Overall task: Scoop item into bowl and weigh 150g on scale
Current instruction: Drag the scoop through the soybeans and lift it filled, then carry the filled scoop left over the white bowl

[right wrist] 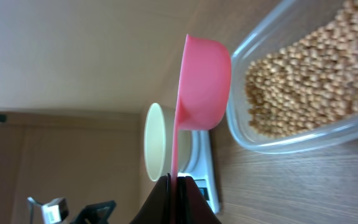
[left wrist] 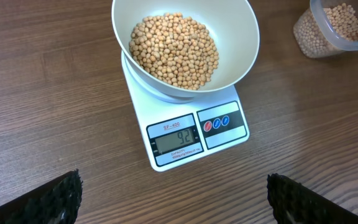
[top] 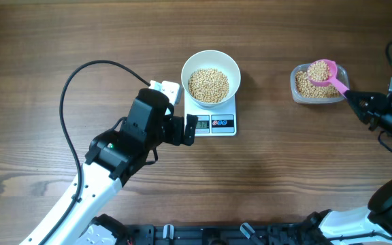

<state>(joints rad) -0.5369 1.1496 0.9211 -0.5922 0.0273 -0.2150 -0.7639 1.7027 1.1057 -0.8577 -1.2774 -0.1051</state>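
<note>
- Left jaws: fully open, empty, beside scale [left wrist: 225,134].
- Right jaws: closed on scoop [right wrist: 204,84] handle; scoop heaped, over tub [top: 297,92].
- Bowl [left wrist: 244,43] of beans [left wrist: 174,50] on scale.

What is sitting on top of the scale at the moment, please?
The white bowl stands on the scale, holding a heap of beans. It covers most of the scale's top, so only the front strip with display and buttons shows; beans hide the bowl's floor.

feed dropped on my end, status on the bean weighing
Left claw open beside scale. Right claw shut on pink scoop, full of soybeans, over tub. Bowl on scale, reading 92. Nothing between scoop and bowl.
</note>
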